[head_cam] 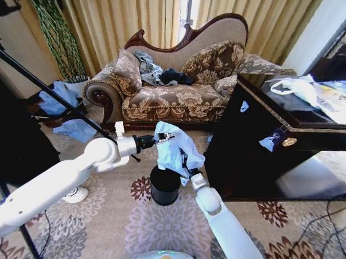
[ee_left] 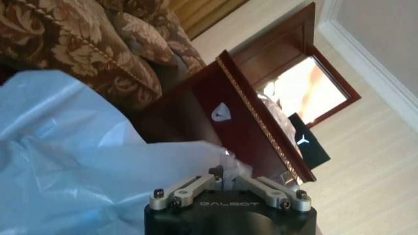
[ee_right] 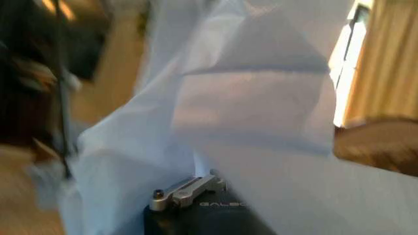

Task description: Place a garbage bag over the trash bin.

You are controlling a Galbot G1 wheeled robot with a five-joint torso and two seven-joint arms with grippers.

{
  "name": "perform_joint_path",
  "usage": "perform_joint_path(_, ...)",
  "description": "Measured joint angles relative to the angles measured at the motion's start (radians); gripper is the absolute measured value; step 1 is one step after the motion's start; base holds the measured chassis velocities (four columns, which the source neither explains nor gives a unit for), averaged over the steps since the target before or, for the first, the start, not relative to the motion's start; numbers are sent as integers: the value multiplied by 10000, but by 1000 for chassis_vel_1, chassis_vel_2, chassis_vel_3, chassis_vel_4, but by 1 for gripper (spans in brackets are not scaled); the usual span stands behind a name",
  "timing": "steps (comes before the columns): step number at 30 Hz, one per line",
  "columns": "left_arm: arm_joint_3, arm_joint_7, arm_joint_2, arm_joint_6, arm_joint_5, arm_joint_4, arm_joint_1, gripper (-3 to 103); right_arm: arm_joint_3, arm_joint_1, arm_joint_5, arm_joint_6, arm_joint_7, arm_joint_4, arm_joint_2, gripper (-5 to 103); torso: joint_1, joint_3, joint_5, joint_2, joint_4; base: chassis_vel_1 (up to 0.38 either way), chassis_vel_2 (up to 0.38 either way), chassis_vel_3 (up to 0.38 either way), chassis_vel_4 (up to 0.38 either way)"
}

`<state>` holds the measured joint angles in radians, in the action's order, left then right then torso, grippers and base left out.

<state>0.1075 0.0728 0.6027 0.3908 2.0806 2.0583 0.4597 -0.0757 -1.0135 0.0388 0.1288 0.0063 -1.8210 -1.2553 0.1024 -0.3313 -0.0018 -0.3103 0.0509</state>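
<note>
The garbage bag [head_cam: 175, 151], pale blue and crumpled, hangs in the air just above the trash bin [head_cam: 165, 186], a small black cylinder standing on the patterned carpet. My left gripper [head_cam: 164, 137] reaches in from the left and is shut on the bag's upper edge. In the left wrist view its fingers [ee_left: 196, 185] close on the garbage bag [ee_left: 78, 161]. My right gripper [head_cam: 188, 168] comes up from below at the bag's lower right side and is shut on it. In the right wrist view the garbage bag [ee_right: 261, 107] drapes over the right gripper [ee_right: 210, 177] and hides one finger.
A dark wooden cabinet [head_cam: 275, 151] stands close to the right of the bin, with a white bag [head_cam: 301, 89] on top. The sofa [head_cam: 174, 95] is behind. A black tripod leg [head_cam: 48, 92] crosses the left side, near darker blue sheets [head_cam: 75, 128] on the floor.
</note>
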Motion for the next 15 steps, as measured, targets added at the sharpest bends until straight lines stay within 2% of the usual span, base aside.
perform_joint_path(4,61,6,67,-11,27,-34,-98,0,281,-40,-60,554,-299,-262,-35,0,0,0,0,0,0,0,0,0,0)
perform_joint_path(6,157,28,112,-37,52,-27,-157,0,609,12,24,680,-160,-212,-261,0,1,0,2,0,1,0,0,0,0)
perform_joint_path(10,269,53,112,-52,92,92,-181,0,809,205,290,601,179,165,-592,0,0,0,1,0,-1,0,0,0,0)
perform_joint_path(12,295,58,58,-57,106,204,-154,0,831,423,402,337,398,603,-792,0,0,0,2,0,-2,0,0,0,0)
perform_joint_path(15,243,56,-9,-57,134,258,-103,0,811,504,405,133,423,816,-768,0,0,0,1,0,-1,0,0,0,0)
